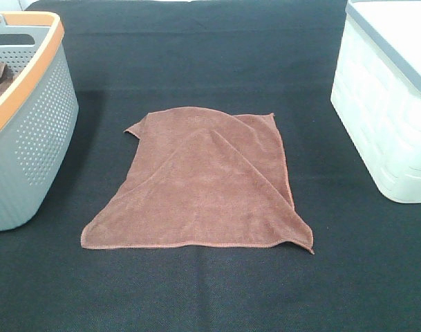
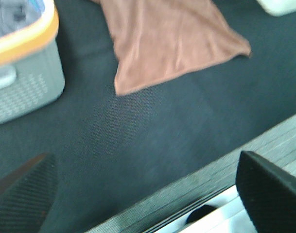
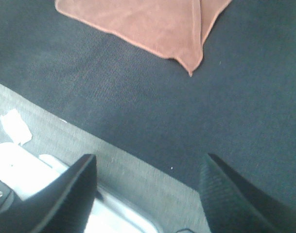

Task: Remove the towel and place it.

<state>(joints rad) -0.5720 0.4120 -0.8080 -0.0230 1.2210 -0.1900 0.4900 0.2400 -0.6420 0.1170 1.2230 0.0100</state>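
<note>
You had the towel [image 1: 203, 187] lying flat on the black mat [image 1: 196, 290], mid-way between the grey basket [image 1: 30, 131] at the left edge and the white bin [image 1: 383, 104] at the right, one flap folded diagonally over it. Both grippers hung back over the mat's near edge, clear of the cloth. The left gripper [image 2: 143, 194] had its fingers wide apart and empty; the right gripper [image 3: 148, 194] was also parted, holding nothing. The towel's near-right corner [image 3: 190, 73] pointed toward your right fingers, so that arm looked nearer.
</note>
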